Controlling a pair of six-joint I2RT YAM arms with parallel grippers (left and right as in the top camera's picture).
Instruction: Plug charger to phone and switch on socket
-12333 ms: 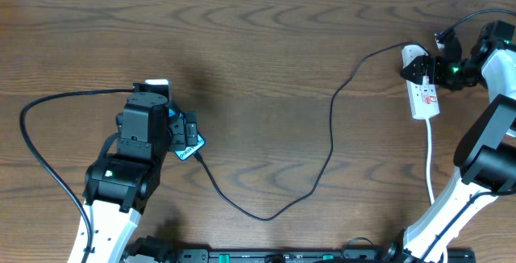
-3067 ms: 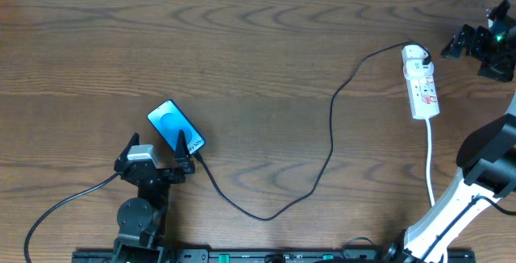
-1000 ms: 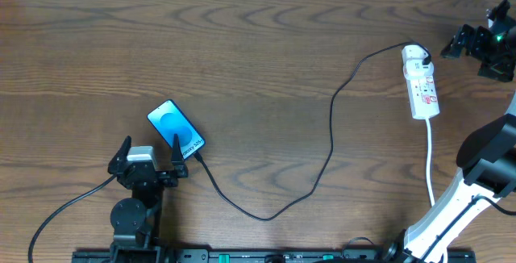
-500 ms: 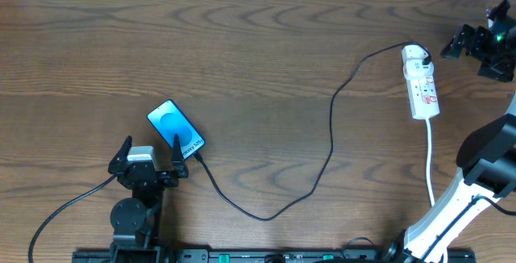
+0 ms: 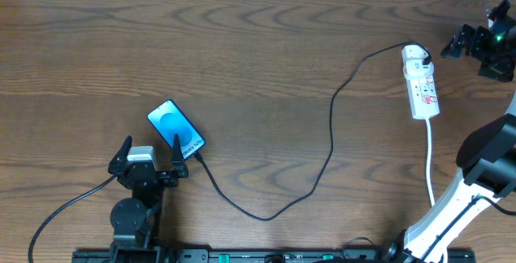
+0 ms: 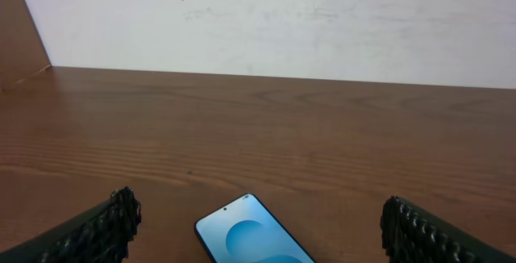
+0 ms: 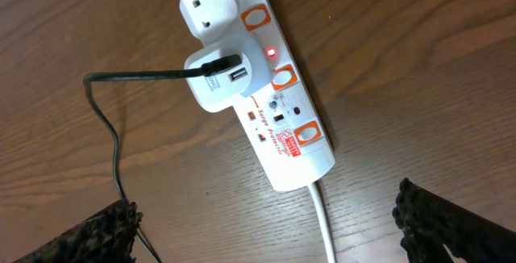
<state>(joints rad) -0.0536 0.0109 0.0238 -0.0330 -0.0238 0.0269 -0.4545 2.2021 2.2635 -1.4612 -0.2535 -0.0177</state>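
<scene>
The phone [image 5: 175, 129] lies flat on the table at the left, blue screen up; its top end shows in the left wrist view [image 6: 251, 235]. The black charger cable [image 5: 331, 138] runs from the phone's lower end in a loop to a white adapter on the socket [image 5: 422, 83]. In the right wrist view the socket [image 7: 282, 118] shows a small red light lit beside the adapter. My left gripper [image 5: 149, 156] is open and empty just below the phone. My right gripper [image 5: 462, 43] is open and empty, to the right of the socket.
The socket's white cord [image 5: 430, 162] runs down the right side toward the right arm's base. A thick black arm cable [image 5: 68, 206] curves at the bottom left. A white wall [image 6: 266, 21] stands behind the table's far edge.
Over the earlier frames both grippers drew back from the phone and the socket. In the last second nothing has visibly moved.
</scene>
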